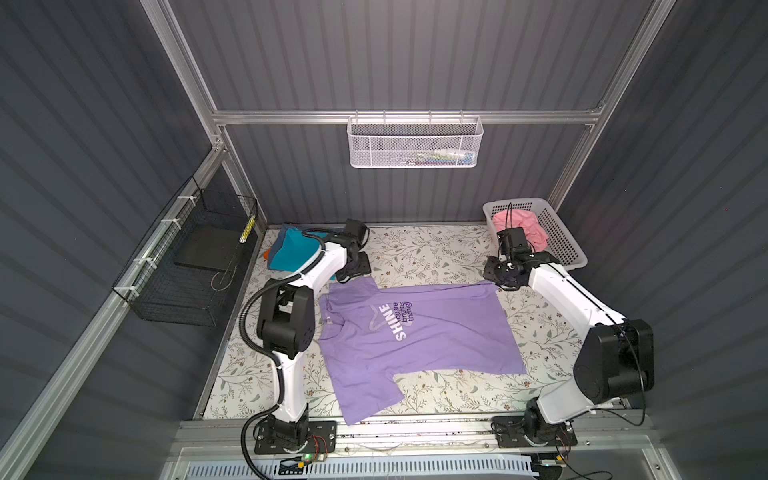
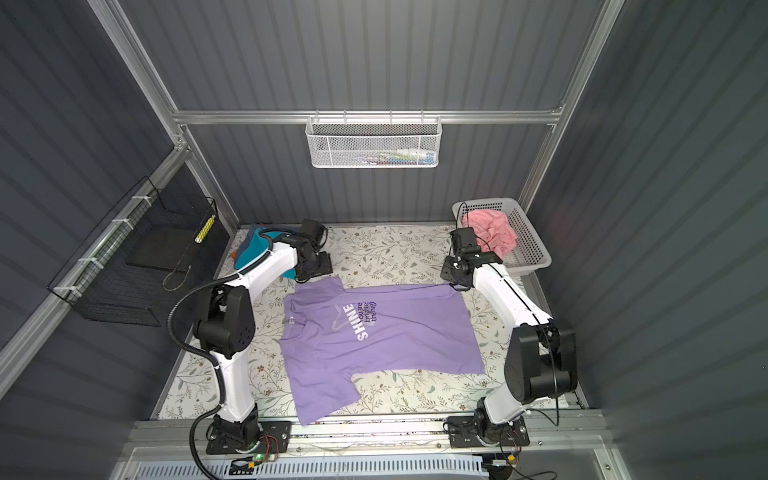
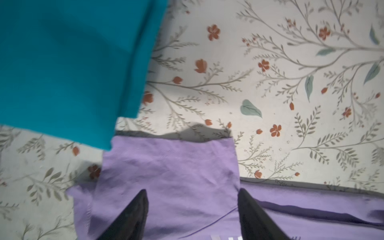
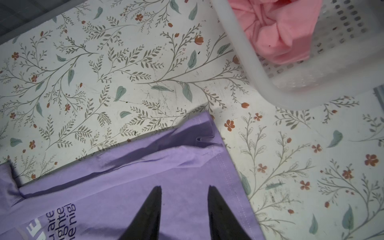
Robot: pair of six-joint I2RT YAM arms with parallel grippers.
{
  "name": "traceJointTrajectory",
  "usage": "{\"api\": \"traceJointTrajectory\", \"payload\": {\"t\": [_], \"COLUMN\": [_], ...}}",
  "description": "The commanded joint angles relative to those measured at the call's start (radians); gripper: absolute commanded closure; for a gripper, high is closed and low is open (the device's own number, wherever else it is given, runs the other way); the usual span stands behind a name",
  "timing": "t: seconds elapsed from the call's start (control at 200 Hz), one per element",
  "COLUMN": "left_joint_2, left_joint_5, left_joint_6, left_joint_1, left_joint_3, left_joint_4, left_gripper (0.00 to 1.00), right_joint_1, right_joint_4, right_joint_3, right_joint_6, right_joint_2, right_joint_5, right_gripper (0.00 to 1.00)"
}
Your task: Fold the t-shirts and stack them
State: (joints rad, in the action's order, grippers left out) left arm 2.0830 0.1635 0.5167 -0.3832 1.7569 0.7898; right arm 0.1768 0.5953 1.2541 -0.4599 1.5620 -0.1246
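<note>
A lavender t-shirt (image 1: 415, 340) (image 2: 374, 336) with white "SHINE" print lies spread flat on the floral table, neck to the left. My left gripper (image 1: 351, 272) (image 3: 192, 190) hovers open over its far sleeve (image 3: 170, 162), and nothing is between the fingers. My right gripper (image 1: 498, 276) (image 4: 185, 187) is open above the shirt's far hem corner (image 4: 207, 145), also holding nothing. A folded stack with a teal t-shirt (image 1: 291, 249) (image 3: 62, 62) on top sits at the far left, with blue-grey and orange edges showing under it. A crumpled pink t-shirt (image 1: 523, 226) (image 4: 280, 31) lies in the white basket (image 1: 561, 241) (image 4: 239, 52).
A black wire basket (image 1: 195, 266) hangs on the left wall and a white mesh basket (image 1: 415, 143) on the back rail. Both arm bases stand on the metal rail along the table's front edge (image 1: 415, 432). The near sleeve reaches that edge.
</note>
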Motion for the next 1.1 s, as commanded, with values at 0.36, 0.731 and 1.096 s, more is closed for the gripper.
{"api": "traceJointTrajectory", "payload": {"t": [0.36,0.731,1.096], "left_joint_2": [0.297,0.300,0.068], "left_joint_5": [0.333,0.345,0.496], "left_joint_6": [-0.065,-0.044,0.083], "left_joint_1": [-0.108,-0.111,-0.262], "left_joint_3": [0.288,0.308,0.144], "left_joint_4": [0.215,0.264,0.414], "left_gripper": [0.09,0.99,1.00], "right_joint_1": [0.003,0.003,0.028], "right_joint_4": [-0.020,-0.035,-0.034], "right_joint_3": [-0.033,-0.054,-0.090], "right_joint_6": [-0.004,-0.018,-0.027], "right_joint_2": [0.028,0.025,-0.049], "right_joint_5": [0.044,0.072,0.078], "right_gripper": [0.60,0.60,0.60]}}
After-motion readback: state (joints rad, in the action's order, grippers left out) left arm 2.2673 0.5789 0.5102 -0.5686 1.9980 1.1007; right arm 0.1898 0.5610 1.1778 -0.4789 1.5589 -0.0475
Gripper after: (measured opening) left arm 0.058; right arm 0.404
